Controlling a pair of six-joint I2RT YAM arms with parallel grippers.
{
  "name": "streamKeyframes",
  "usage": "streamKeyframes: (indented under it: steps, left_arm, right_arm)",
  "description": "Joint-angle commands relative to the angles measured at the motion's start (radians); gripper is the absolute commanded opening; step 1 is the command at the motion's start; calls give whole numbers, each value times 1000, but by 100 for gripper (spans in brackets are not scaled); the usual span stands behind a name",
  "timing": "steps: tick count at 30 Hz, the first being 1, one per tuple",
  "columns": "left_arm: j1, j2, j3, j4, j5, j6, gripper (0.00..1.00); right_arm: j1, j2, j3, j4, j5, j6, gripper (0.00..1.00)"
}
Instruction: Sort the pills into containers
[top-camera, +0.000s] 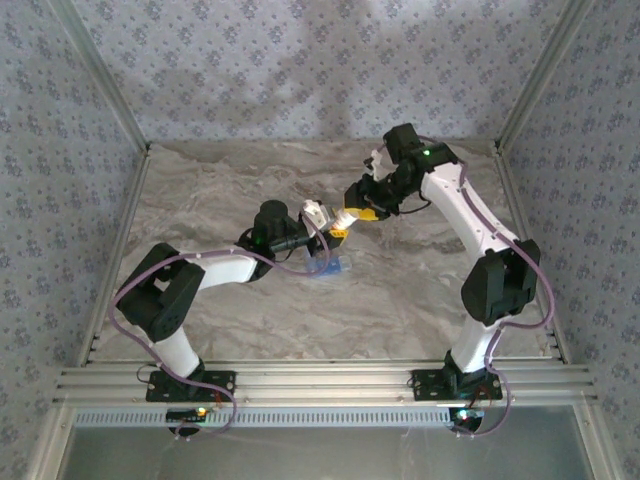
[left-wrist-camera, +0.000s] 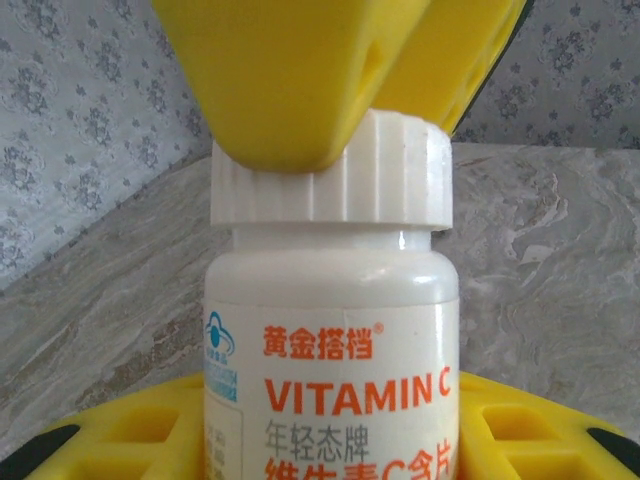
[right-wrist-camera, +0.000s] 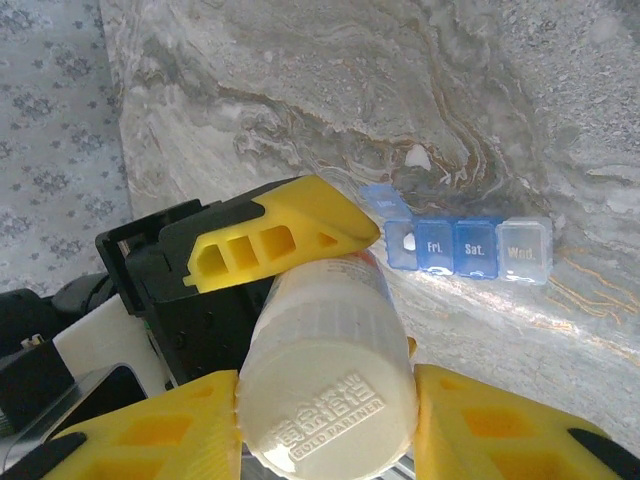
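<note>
One vitamin bottle (left-wrist-camera: 330, 360), left tool (left-wrist-camera: 330, 435) clamping its body, right tool (right-wrist-camera: 325, 425) pinching cap (left-wrist-camera: 385, 180), blue pill box (right-wrist-camera: 470, 248) near

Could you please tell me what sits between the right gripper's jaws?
The white cap of the bottle, as the right wrist view shows.

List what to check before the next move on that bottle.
1. Bottle clamped in left gripper: ok.
2. Cap seated on bottle, not yet off: ok.
3. Right gripper straddles the cap; firm hold: cannot tell.
4. Pill box flat on table, one lid open: ok.
5. White pill in the box's open compartment: ok.
</note>
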Motion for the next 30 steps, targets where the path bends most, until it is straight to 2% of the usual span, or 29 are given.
streamKeyframes:
  steps: [1, 9, 17, 26, 30]
  left_arm:
    - [-29, -3, 68, 170, 26, 1, 0]
    - [-27, 6, 59, 171, 22, -12, 0]
    - [-26, 15, 57, 155, 25, -14, 0]
    - [-22, 33, 63, 165, 42, -49, 0]
    - [-12, 38, 67, 190, 72, -96, 0]
  right_arm:
    - [2, -18, -3, -5, 4, 16, 48]
    - [-27, -44, 10, 47, 3, 55, 71]
    - [-81, -84, 14, 127, -30, 74, 86]
    - [-199, -199, -102, 243, -70, 89, 90]
    - [-207, -248, -146, 279, -34, -31, 89]
